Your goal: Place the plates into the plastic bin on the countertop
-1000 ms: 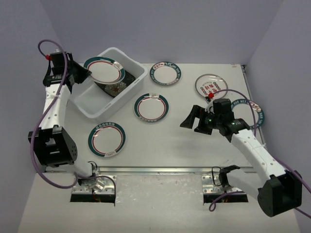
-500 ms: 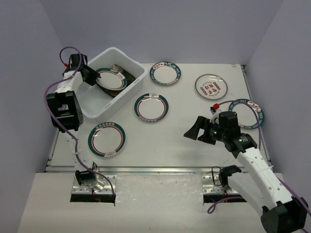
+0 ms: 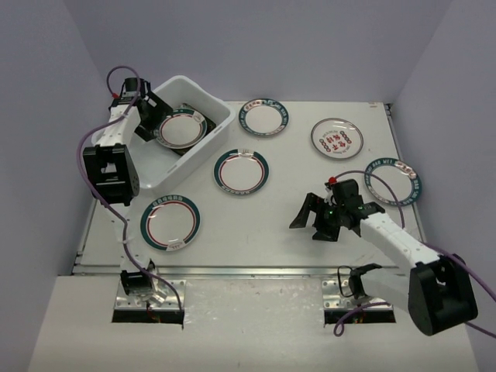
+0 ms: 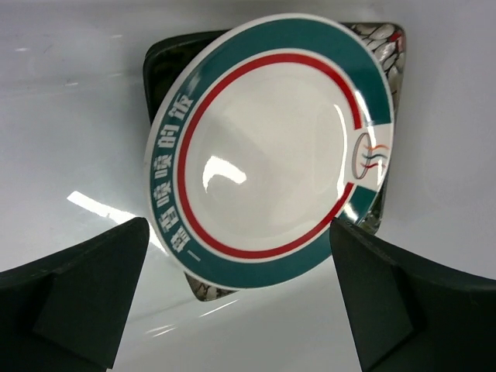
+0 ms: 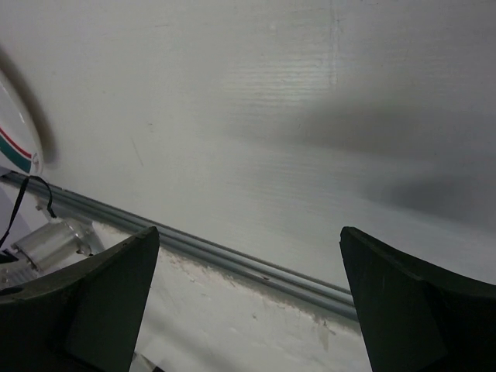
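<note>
The plastic bin (image 3: 155,172) stands at the back left of the countertop (image 3: 263,225). Inside it a teal-and-red ringed plate (image 3: 180,130) (image 4: 271,147) lies tilted on a square black flowered plate (image 3: 200,118) (image 4: 376,43). My left gripper (image 3: 153,116) (image 4: 239,225) hovers open over the bin, its fingers apart from the plate's rim. On the countertop lie ringed plates (image 3: 263,117), (image 3: 241,170), (image 3: 170,222), (image 3: 393,182) and a red-character plate (image 3: 337,138). My right gripper (image 3: 311,219) (image 5: 249,232) hangs open and empty over bare countertop near the front.
A metal rail (image 3: 256,271) (image 5: 232,262) runs along the near edge of the countertop, just below my right gripper. Purple cables loop off both arms; the right one arcs over the far-right plate. Walls enclose the back and both sides.
My left gripper opened and let go of the ringed plate, which now rests in the bin on the black plate. The right arm drew back toward the near edge.
</note>
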